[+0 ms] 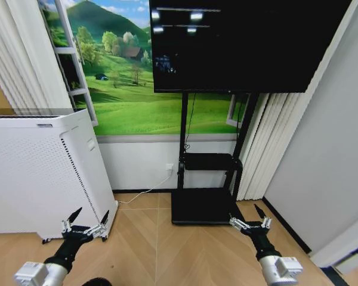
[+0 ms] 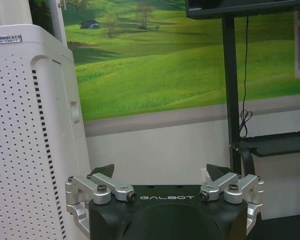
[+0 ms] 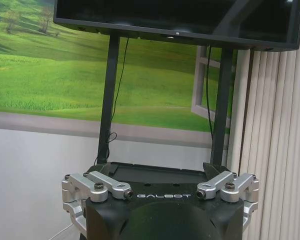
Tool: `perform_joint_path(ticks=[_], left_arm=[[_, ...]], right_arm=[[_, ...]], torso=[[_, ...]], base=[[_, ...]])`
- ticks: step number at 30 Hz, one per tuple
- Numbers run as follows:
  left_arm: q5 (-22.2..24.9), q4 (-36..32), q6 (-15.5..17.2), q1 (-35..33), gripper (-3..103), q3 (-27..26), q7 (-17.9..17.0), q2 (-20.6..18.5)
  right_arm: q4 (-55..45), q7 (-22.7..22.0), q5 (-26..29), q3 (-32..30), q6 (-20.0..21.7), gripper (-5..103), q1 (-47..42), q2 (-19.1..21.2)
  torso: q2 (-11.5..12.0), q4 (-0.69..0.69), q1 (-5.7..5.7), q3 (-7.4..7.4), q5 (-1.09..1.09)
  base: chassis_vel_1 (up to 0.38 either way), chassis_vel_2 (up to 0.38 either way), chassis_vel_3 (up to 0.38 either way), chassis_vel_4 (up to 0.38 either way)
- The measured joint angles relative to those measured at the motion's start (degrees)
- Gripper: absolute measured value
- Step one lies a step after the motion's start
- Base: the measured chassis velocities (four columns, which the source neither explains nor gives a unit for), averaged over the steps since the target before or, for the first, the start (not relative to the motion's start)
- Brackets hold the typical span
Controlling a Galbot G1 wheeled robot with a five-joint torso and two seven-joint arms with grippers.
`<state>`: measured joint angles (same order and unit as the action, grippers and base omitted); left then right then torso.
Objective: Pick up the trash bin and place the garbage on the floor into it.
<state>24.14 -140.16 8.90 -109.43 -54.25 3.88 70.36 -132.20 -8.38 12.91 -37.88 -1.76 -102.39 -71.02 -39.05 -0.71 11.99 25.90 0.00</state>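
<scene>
Both arms are low and forward over the floor [image 1: 167, 250], and neither holds anything.

The left gripper [image 1: 93, 214] hangs just beside the front corner of the air purifier [image 1: 36, 173], jaws spread wide. The left wrist view confirms this: the left gripper [image 2: 161, 172] is open with only wall between the jaw tips.

The right gripper [image 1: 250, 219] is well apart from the air purifier, out in front of the TV stand [image 1: 203, 205]. Its jaws are also wide, and the right wrist view has the right gripper [image 3: 159, 172] facing the stand posts.

A dark rounded shape [image 1: 96, 281] sits on the floor near the purifier's front corner, behind and below the left gripper and toward the robot. It is possibly the trash bin rim, but too little of it shows to be sure. If it is the bin, it lies back from the jaws, not ahead of them, and the left arm is the nearer one. Being round, it offers no long axis to line up with. Where the garbage lies I cannot tell.

Room to move:
- Bare parquet between the purifier and the TV stand gives an open lane.
- The left arm is in front of the purifier, with a gap between them.
- The right arm has the stand base ahead of it, with a wall [image 1: 322, 149] beyond, far from the purifier.
</scene>
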Motion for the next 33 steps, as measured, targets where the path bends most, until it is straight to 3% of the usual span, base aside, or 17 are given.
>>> perform_joint_path(ticks=[33], left_arm=[[0.0,0.0,0.0,0.0,100,0.0,0.0,0.0]], right_arm=[[0.0,0.0,0.0,0.0,0.0,100,0.0,0.0]], torso=[[-8.3,0.0,3.54,4.81,0.0]], base=[[0.0,0.0,0.0,0.0]])
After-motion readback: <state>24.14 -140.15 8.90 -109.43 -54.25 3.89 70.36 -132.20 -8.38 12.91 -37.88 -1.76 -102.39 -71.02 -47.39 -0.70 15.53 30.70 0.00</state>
